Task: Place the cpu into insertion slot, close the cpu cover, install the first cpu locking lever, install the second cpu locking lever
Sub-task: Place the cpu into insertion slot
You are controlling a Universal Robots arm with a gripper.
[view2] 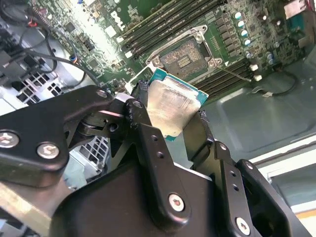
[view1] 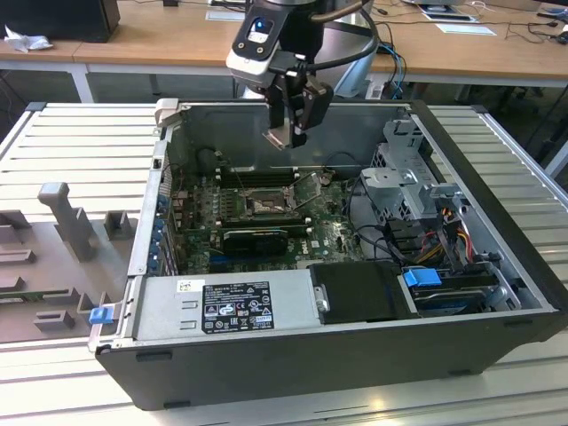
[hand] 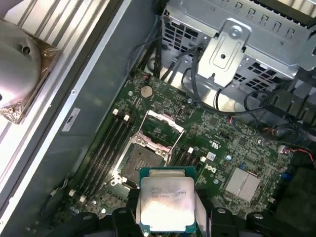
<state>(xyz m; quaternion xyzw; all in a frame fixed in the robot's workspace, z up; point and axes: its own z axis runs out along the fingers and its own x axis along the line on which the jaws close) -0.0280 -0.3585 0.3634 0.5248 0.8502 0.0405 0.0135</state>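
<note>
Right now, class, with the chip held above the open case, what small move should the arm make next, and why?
Probably a short, slow descent toward the insertion slot, correcting sideways as it goes. The gripper is shut on the cpu well above the motherboard. The slot looks empty and the cpu cover stands raised, so nothing appears to block the way.

Robot arm and end effector. In the exterior view we find the wrist (view1: pixel 266 40) at twelve o'clock, a little toward eleven. The gripper (view1: pixel 283 135) hangs beneath it, pointing between six and seven o'clock. In both wrist views we see its two black fingers (view2: pixel 148 138) drawn in against opposite edges of the cpu (hand: pixel 165 200), clamping the chip between their tips.
</note>
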